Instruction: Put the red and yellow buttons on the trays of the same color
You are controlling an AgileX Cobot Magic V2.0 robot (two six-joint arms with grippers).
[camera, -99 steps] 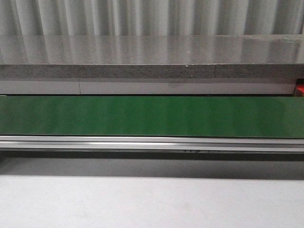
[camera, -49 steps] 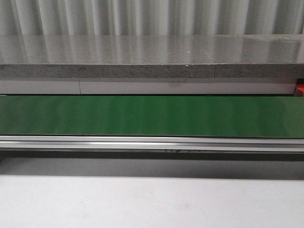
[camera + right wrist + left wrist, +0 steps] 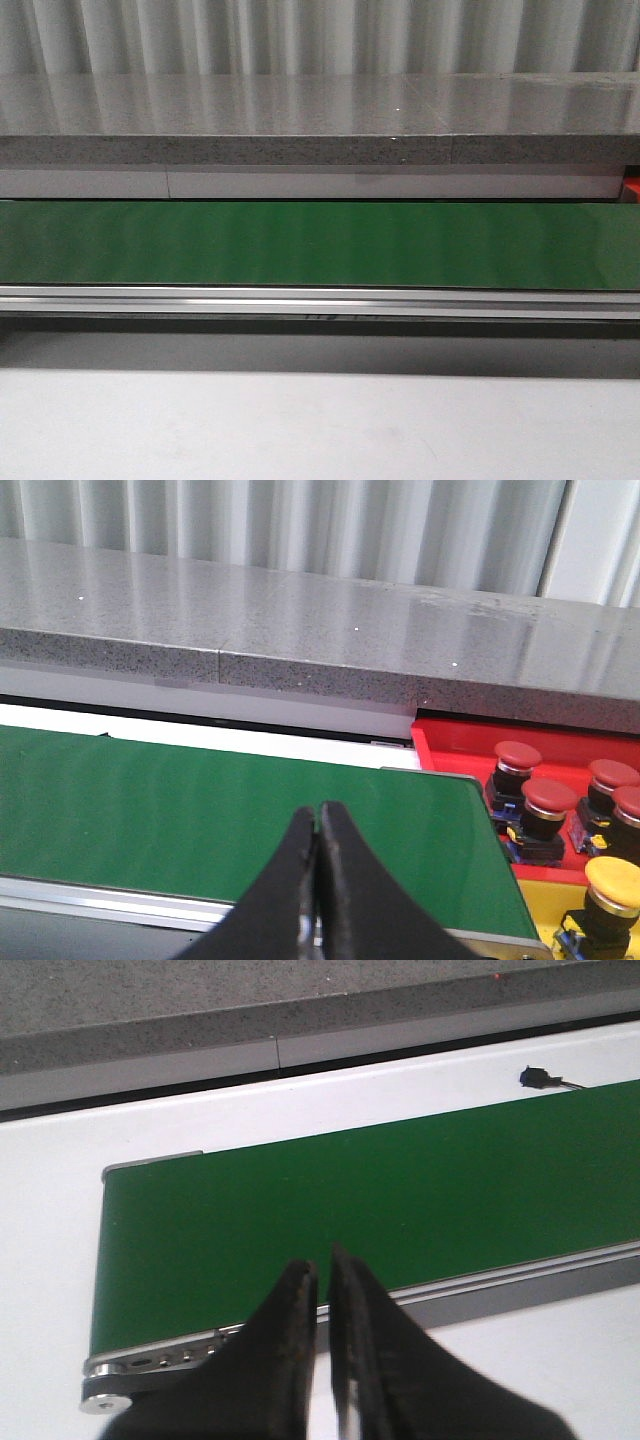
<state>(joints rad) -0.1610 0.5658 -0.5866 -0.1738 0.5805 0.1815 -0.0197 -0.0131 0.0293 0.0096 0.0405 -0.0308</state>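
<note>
Four red buttons (image 3: 547, 807) sit on the red tray (image 3: 450, 745), one yellow button (image 3: 610, 890) on a yellow tray cut off at the frame's edge; left gripper (image 3: 320, 1272) and right gripper (image 3: 318, 820) are both closed, empty, above the green belt (image 3: 320, 245).

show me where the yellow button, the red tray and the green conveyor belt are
yellow button (image 3: 613, 877), right wrist view, on its domed cap
red tray (image 3: 452, 746), right wrist view, on a bare stretch of its floor
green conveyor belt (image 3: 320, 245), front view, middle of the belt surface

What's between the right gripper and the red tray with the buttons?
Only bare green belt lies between the right gripper and the red tray, as the right wrist view shows.
</note>
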